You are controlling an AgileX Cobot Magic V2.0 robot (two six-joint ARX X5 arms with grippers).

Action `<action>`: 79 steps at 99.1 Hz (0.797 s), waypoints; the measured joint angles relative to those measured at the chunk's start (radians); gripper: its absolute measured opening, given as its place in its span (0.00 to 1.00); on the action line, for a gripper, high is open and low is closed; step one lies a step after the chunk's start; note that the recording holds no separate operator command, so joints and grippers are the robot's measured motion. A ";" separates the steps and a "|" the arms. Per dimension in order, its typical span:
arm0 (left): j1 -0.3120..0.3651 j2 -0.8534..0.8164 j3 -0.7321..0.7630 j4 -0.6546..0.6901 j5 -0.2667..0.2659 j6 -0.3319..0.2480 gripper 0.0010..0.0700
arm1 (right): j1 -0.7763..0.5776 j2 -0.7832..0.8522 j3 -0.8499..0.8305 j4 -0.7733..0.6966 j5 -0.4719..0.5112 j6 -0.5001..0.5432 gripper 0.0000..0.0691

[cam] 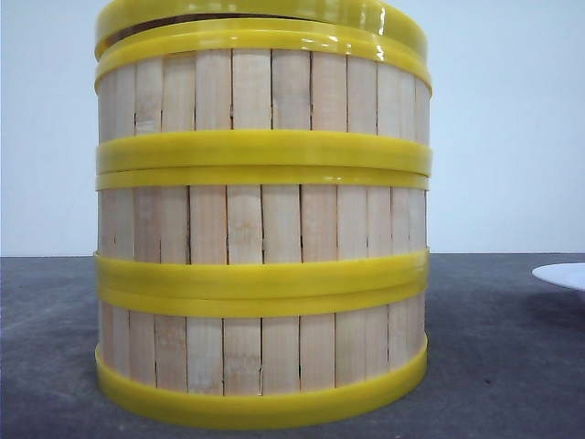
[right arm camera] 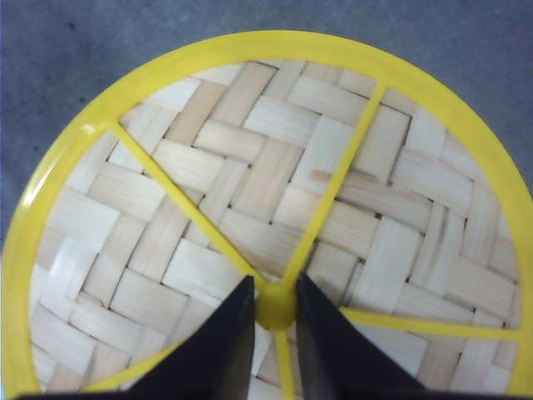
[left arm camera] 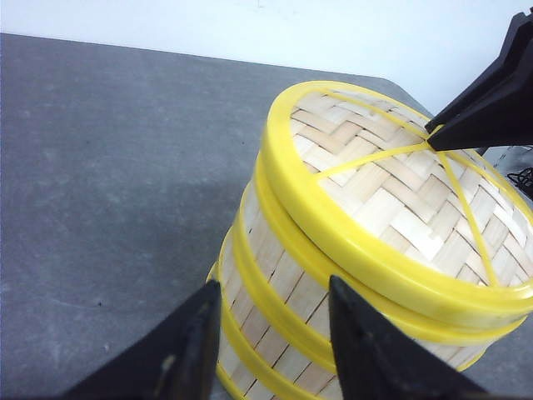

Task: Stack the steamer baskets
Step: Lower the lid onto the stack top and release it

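Three steamer baskets (cam: 262, 229) stand stacked in one column on the dark grey table (cam: 494, 347), right in front of my forward camera, their pale bamboo slats banded by glossy yellow rims. On top sits the lid (right arm camera: 266, 208), a yellow ring with thin yellow spokes over a woven bamboo panel; in the front view it sits slightly askew, with a dark gap under its left edge.

My right gripper (right arm camera: 275, 312) is over the lid's centre, its two black fingers (right arm camera: 221, 350) close on either side of the small yellow knob (right arm camera: 275, 310) where the spokes meet. They appear to pinch the knob, though I cannot tell how firmly. From my left wrist camera, the same gripper shows as a black wedge pointing down at the hub.

My left gripper (left arm camera: 271, 321) hangs beside the stack, near its upper rims, jaws spread apart and holding nothing.

At the right edge of the front view, a white plate (cam: 562, 274) lies on the table, well apart from the stack.
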 joint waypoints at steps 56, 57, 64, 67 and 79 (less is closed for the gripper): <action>0.000 0.000 0.000 0.000 0.000 0.000 0.33 | 0.011 0.033 0.007 -0.020 0.001 0.000 0.21; 0.000 0.000 0.000 0.000 0.000 0.000 0.33 | 0.011 0.034 0.007 -0.020 0.001 0.000 0.23; 0.000 0.000 0.000 0.000 0.000 0.000 0.33 | 0.011 0.038 0.007 -0.014 0.004 0.000 0.38; 0.000 0.000 0.000 0.000 0.000 0.000 0.33 | 0.011 0.038 0.007 -0.013 0.013 0.000 0.43; 0.000 0.000 0.000 0.000 0.000 0.000 0.33 | 0.011 0.030 0.007 -0.006 0.081 -0.003 0.49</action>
